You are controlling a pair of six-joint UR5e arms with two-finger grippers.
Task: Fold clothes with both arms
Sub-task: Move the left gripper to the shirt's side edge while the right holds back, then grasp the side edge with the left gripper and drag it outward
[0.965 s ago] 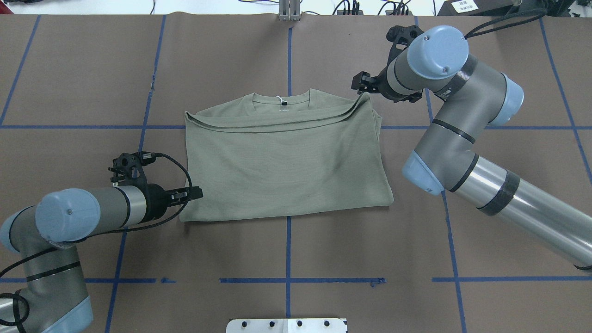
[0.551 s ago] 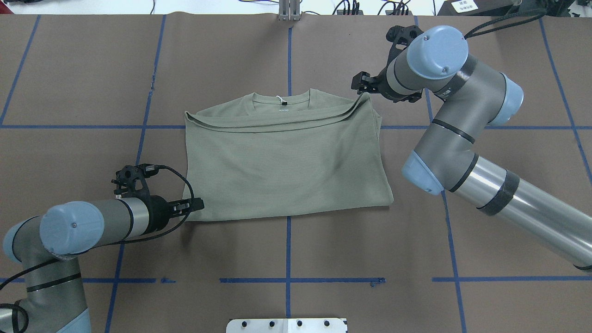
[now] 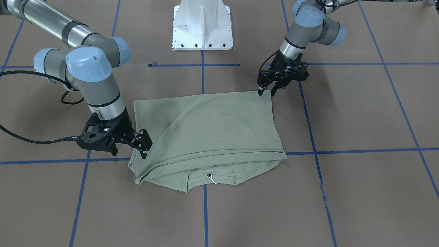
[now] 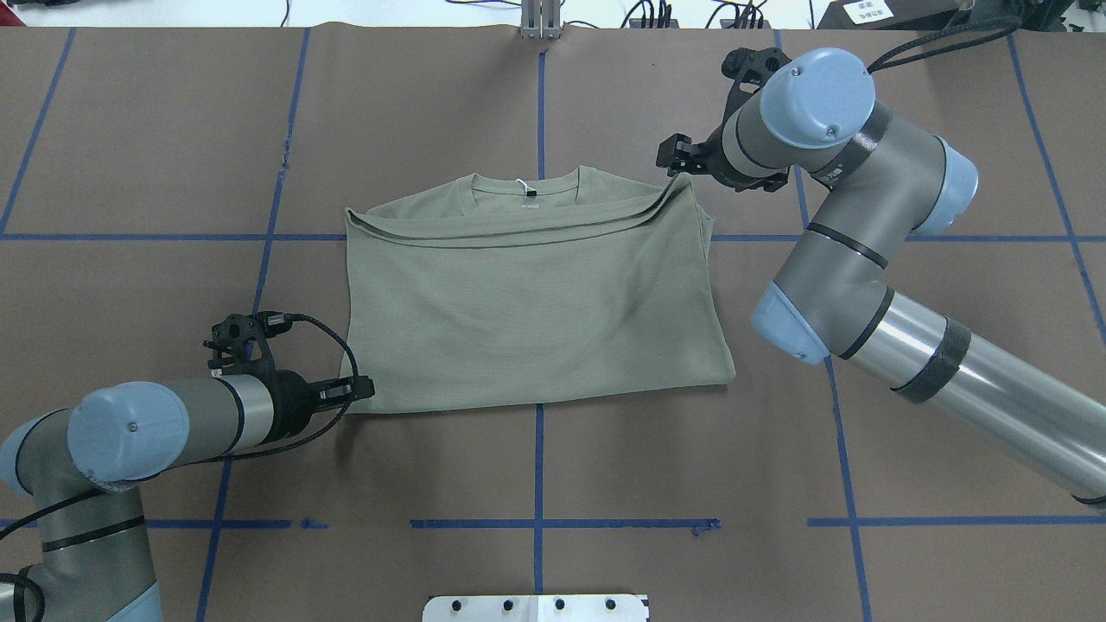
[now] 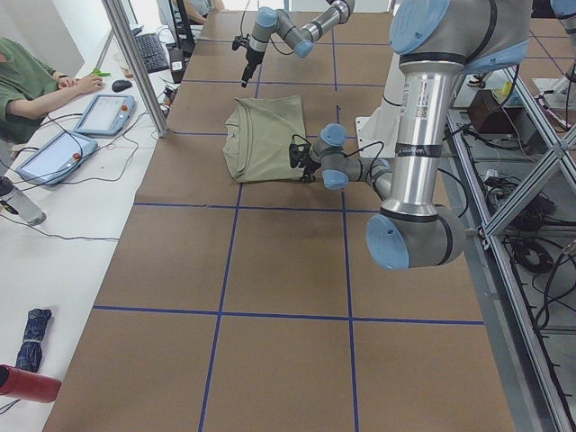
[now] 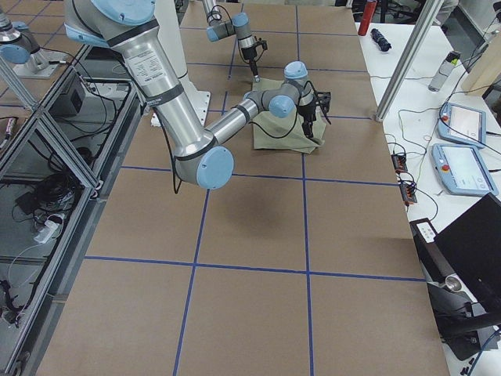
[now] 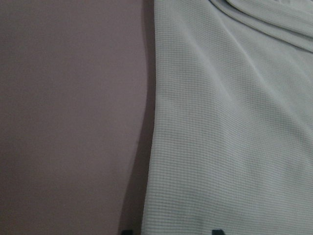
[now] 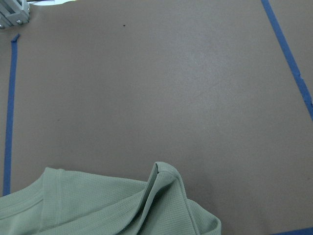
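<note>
The sage-green shirt lies folded flat at the middle of the brown worktop, its ribbed neck on the far side from the robot; the left gripper hangs at the shirt's near corner on the robot's left, fingers spread apart and gripping nothing; the right gripper sits at the far corner on the robot's right, where the cloth peaks up slightly, its fingers seemingly parted and not holding the fabric.
</note>
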